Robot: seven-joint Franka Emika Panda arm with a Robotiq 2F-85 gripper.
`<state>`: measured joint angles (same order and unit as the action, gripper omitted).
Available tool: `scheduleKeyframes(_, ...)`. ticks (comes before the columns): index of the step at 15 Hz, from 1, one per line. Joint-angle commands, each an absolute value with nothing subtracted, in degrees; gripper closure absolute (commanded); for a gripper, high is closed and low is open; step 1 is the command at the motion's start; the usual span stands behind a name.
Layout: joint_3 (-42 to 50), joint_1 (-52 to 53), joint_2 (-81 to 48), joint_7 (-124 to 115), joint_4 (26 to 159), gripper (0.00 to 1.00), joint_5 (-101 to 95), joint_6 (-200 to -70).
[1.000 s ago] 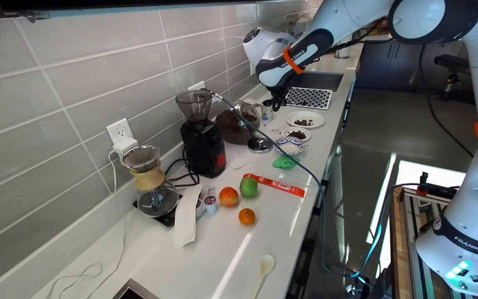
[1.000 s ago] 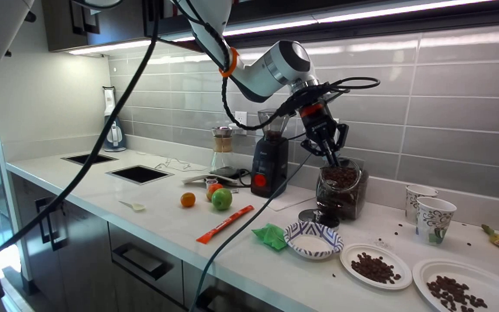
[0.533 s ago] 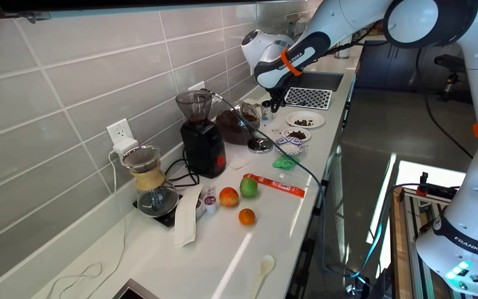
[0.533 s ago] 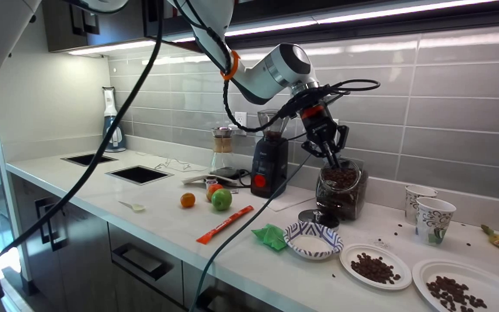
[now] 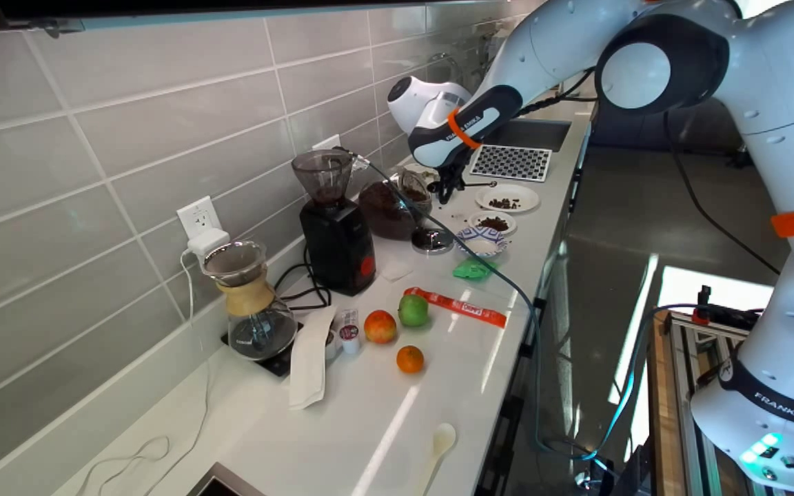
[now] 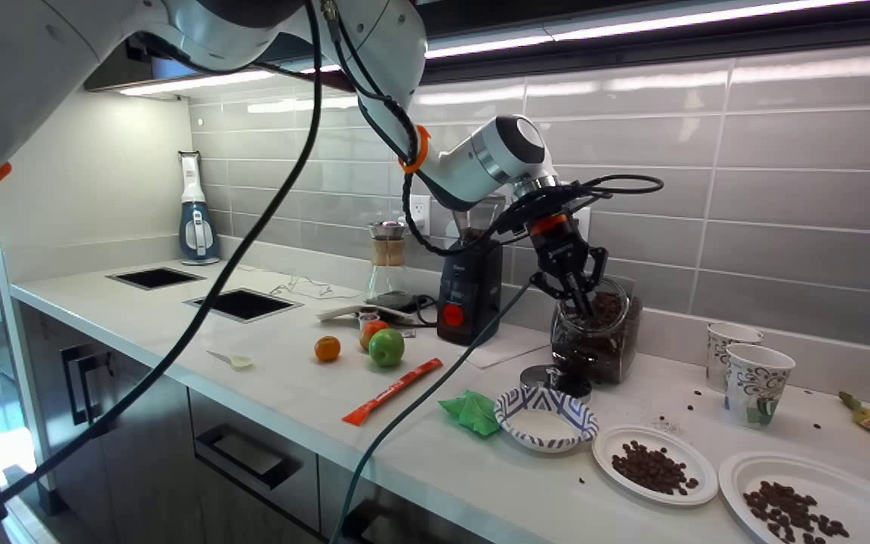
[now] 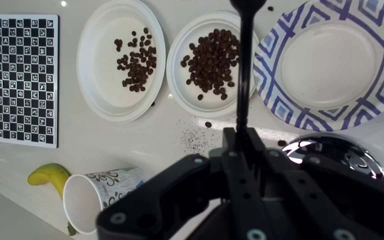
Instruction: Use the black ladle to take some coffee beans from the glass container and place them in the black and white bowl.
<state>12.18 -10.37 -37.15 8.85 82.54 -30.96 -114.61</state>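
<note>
Your jaws grasp the ladle point(image 7: 244, 76), its visible length pointing away from the wall point(image 6: 797, 181). The jar point(image 6: 603, 355) of beans point(image 6: 610, 307) sits just wallward of them, the bowl point(image 7: 330, 66) frontward, so you likely scoop wallward first.

In an exterior view, FRANKA EMIKA stands in white capitals on the robot's base point(image 5: 776, 401) — and again, smaller, on the forearm point(image 5: 486, 118). Lettering also shows on the red packet point(image 5: 459, 307), pod point(image 5: 349, 337), grinder point(image 6: 473, 287) and cup point(image 7: 118, 188) — too small or blurred to read.
</note>
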Motion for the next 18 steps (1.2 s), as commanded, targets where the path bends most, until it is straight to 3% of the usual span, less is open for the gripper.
scheduleKeyframes(1,11.80,-10.55,-40.90,13.08,77.48,0.98,-30.88,-114.60)
scheduleKeyframes(18,14.69,-8.45,-56.11,23.95,57.43,0.98,-36.98,-113.01)
